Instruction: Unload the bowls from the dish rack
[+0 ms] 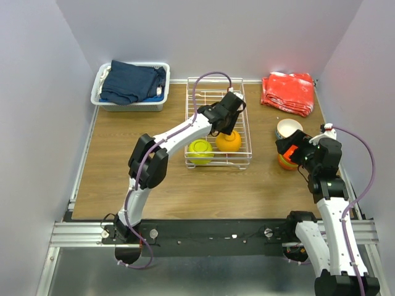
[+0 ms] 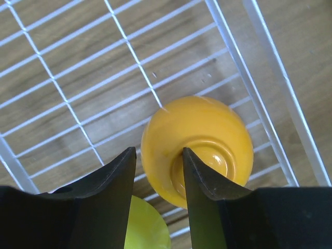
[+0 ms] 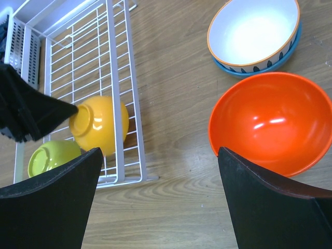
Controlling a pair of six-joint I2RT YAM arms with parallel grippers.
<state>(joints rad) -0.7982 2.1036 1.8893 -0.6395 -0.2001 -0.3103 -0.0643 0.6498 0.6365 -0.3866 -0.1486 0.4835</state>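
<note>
The white wire dish rack (image 1: 242, 117) stands mid-table and holds an orange bowl (image 1: 230, 143), upside down, and a yellow-green bowl (image 1: 200, 152). My left gripper (image 1: 226, 123) hangs over the orange bowl (image 2: 207, 135). It is open (image 2: 158, 176): one finger (image 2: 205, 192) is over the foot ring, the other just off the bowl's side. The yellow-green bowl (image 2: 145, 228) shows below. My right gripper (image 3: 158, 192) is open and empty above a red-orange bowl (image 3: 264, 122). A white striped bowl (image 3: 254, 31) sits nested in a blue bowl (image 3: 290, 52).
A white bin of dark-blue cloth (image 1: 131, 86) stands at the back left. A folded red cloth (image 1: 288, 91) lies at the back right. The rack's near right corner (image 3: 137, 174) is close to my right gripper. Walls close the table on three sides.
</note>
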